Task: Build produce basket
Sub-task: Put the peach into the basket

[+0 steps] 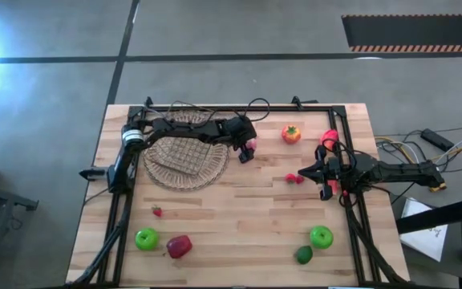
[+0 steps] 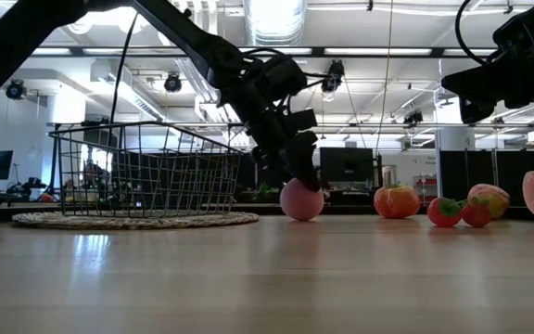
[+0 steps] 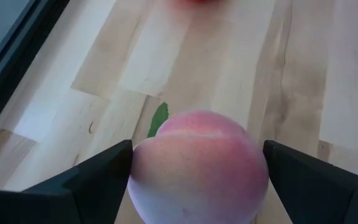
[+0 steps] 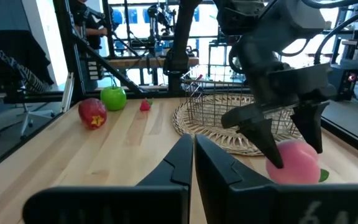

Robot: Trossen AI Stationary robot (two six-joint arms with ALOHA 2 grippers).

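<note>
The pink peach [image 1: 251, 145] [image 2: 301, 200] sits on the table just right of the wire basket [image 1: 184, 152] [image 2: 146, 172], which stands on a round woven mat [image 2: 137, 220]. My left gripper [image 1: 249, 149] [image 3: 197, 177] reaches over the basket and is open around the peach. My right gripper [image 1: 310, 171] [image 4: 191, 155] hovers shut and empty at the table's right, near the red berries [image 1: 295, 178]. Lying loose are the tomato [image 1: 291, 134], the watermelon slice [image 1: 330, 138], two green apples [image 1: 146, 238] [image 1: 321, 236], a red apple [image 1: 179, 246] and a dark green piece [image 1: 304, 255]. My left gripper has the peach between its two open fingers [image 3: 104, 174], one on each of its round sides [image 3: 143, 168]. The fingers come down on it slanting from above and from the basket's side [image 4: 272, 140]. The peach's underside rests on the table [image 2: 301, 217].
A small red berry [image 1: 157, 212] lies alone toward the near left. A black frame runs along the table's edges [image 1: 351, 201]. Cables trail off the right side [image 1: 407, 148]. Bare wood lies in the middle of the table [image 1: 239, 209].
</note>
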